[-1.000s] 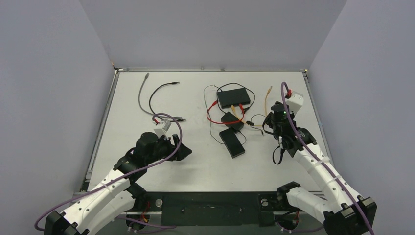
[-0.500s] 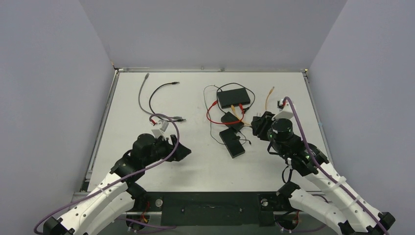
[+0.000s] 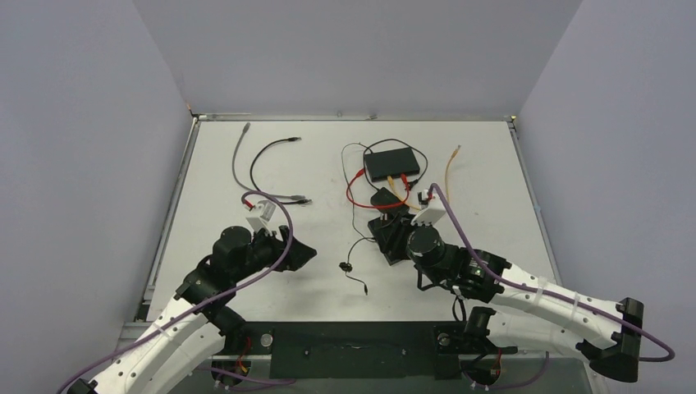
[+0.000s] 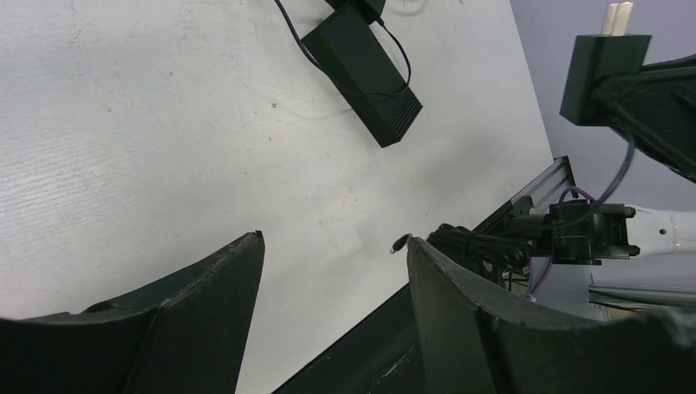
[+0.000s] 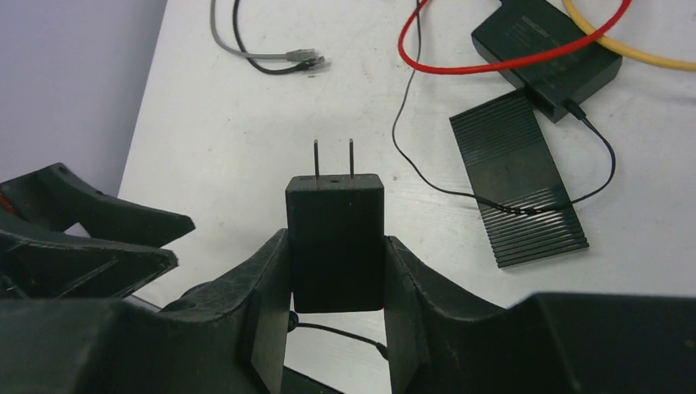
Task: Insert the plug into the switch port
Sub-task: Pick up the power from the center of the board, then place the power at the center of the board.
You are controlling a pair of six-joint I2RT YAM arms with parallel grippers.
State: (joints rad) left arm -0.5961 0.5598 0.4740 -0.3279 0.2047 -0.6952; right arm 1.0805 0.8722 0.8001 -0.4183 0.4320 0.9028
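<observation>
Black two-prong plug [image 5: 336, 238] between right jaws; black switch [image 3: 391, 164] flat.

Robotics lab bench: grey partition walls [image 3: 90, 123] enclose white tabletop [image 3: 213, 164] w/ aluminium edge rail [image 3: 353, 117]; black switch box [image 3: 391, 164] & orange cable [image 3: 447, 172] at 1 o'clock; white robot arms [image 3: 176, 316] at 5 & 7.

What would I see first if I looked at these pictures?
First, the right claw squeezing a black plug, with its two metal prongs sticking out, right in the middle of its own camera view. Next, the messy tangle of wires at the back middle of the table, where a bright red wire loops by the black boxes. The left claw hangs open and empty on the left side.
</observation>
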